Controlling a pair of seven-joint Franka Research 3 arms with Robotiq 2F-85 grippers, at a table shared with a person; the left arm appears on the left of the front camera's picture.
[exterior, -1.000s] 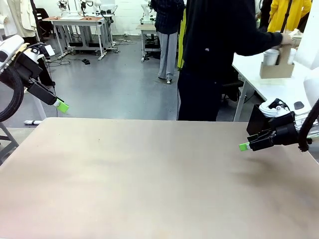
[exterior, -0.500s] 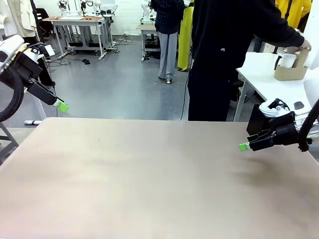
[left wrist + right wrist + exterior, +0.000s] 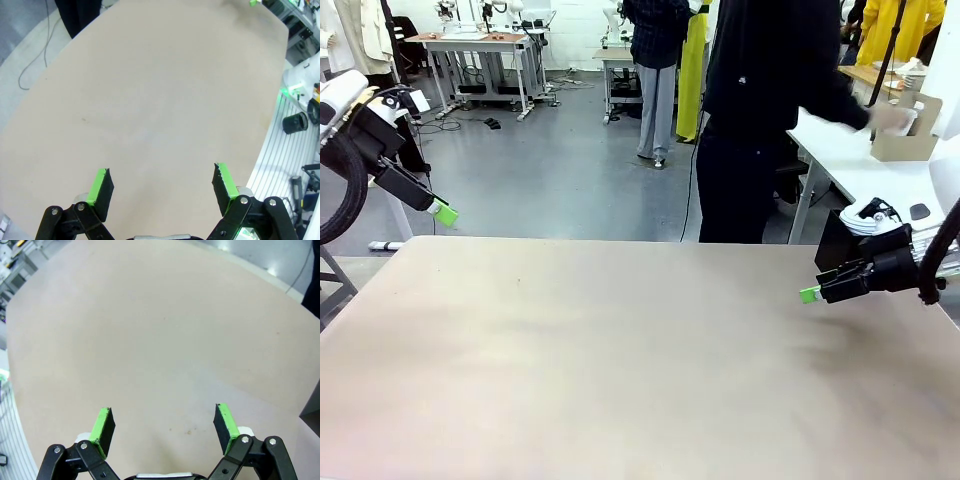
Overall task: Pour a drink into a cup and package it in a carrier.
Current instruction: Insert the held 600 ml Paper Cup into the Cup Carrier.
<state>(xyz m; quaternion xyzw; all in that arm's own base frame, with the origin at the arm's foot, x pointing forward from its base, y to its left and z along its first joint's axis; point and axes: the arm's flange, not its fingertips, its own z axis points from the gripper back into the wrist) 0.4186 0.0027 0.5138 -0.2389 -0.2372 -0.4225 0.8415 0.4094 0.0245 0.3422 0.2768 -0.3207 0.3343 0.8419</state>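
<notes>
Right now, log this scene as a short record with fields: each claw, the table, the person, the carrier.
left claw: open, nothing between the pads, hanging over the table's left edge
right claw: open, holding nothing, at the table's right edge
table: plain beige top
person: stands beyond the far edge, turned to a white side table, hand reaching toward the carrier
carrier: brown cardboard, on that side table

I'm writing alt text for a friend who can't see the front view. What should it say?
A bare beige table stretches ahead, with two robot arms waiting at its sides: the left claw and the right claw, both green-tipped and holding nothing. Beyond the far edge, a person in dark clothes reaches toward a brown cardboard carrier on a white side table.
</notes>
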